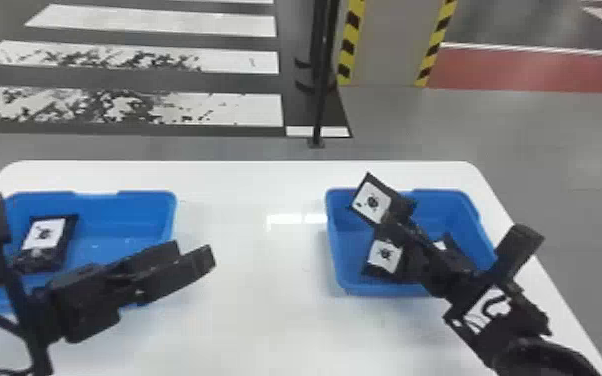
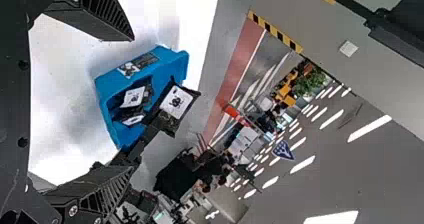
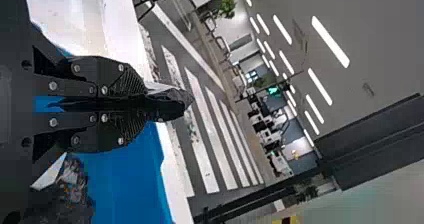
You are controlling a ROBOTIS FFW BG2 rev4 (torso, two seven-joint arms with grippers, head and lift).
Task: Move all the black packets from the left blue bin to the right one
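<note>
**Transfer looks nearly finished, with one more to carry across**

Nearest, the left black gripper (image 1: 191,251) hangs by the near side of the left blue plastic bin (image 1: 147,200), its fingers parted and empty. The right black gripper (image 3: 146,102) has its fingers clenched on a flat black packet with a white label (image 1: 372,201), tilted above the right blue plastic bin (image 1: 341,282). At least two similar packets (image 1: 384,255) already lie inside that bin. One labelled black packet (image 1: 44,235) rests in the left bin, partly screened by the arm. Releasing the held packet and moving that one seem to be what remains. Beyond the white desk (image 1: 245,175) lies a striped floor crossing (image 1: 225,110).
</note>
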